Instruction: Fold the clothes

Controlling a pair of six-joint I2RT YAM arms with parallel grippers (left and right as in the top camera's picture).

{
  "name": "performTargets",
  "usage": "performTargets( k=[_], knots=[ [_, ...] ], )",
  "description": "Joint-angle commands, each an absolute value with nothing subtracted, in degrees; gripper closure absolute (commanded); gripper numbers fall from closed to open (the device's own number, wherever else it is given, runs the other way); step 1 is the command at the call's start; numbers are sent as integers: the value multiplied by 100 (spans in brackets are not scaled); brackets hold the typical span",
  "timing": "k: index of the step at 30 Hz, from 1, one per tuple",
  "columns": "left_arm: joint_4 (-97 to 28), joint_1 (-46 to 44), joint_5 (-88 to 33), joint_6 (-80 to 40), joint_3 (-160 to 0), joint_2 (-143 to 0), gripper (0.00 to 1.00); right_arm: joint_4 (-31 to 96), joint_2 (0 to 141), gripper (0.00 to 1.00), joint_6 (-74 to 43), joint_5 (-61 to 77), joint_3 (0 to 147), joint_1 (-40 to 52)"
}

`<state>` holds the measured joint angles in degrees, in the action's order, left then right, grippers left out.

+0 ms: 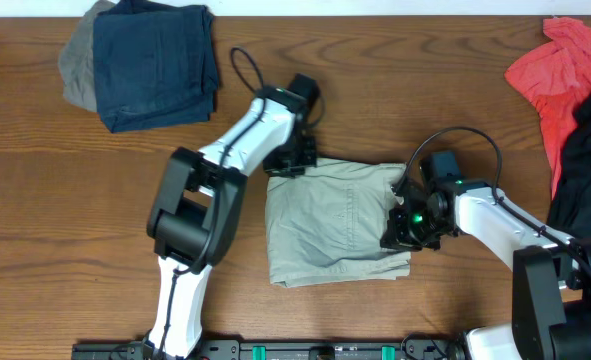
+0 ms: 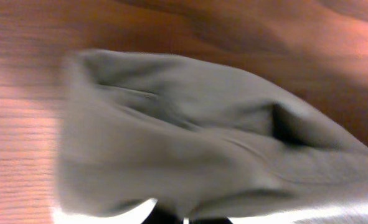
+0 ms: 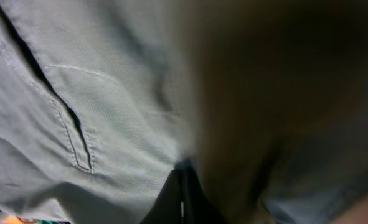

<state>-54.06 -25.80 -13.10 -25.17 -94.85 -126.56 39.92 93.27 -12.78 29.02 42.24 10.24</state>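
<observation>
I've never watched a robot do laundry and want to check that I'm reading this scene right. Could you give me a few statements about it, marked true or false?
1. The left gripper and the right gripper are both shut on the shorts. True.
2. The shorts lie on top of the navy garment. False: the navy garment sits apart from them, at the far left of the table.
3. The red shirt lies at the table's far right, away from both grippers. True.
4. The left gripper holds the red shirt. False: it grips the shorts at their far left corner.
</observation>
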Motion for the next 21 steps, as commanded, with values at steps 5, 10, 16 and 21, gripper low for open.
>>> performTargets(
  k=[5,10,16,21],
  knots=[
    [-5669,-1789,-1094,-2421,-9478,-12376,94,4204,9288,99,-1973,2078,4066,886],
    [-6097,-1527,-1096,-2421,-9478,-11548,94,4545,9266,99,-1966,2080,4438,854],
    [-7113,-1780,-1157,-2423,-9476,-10571,94,5089,9126,83,-1691,2080,5470,854],
    [-7776,-2386,-1157,-2886,-9367,-10438,94,4984,9126,31,-1557,2075,6077,851]
  ],
)
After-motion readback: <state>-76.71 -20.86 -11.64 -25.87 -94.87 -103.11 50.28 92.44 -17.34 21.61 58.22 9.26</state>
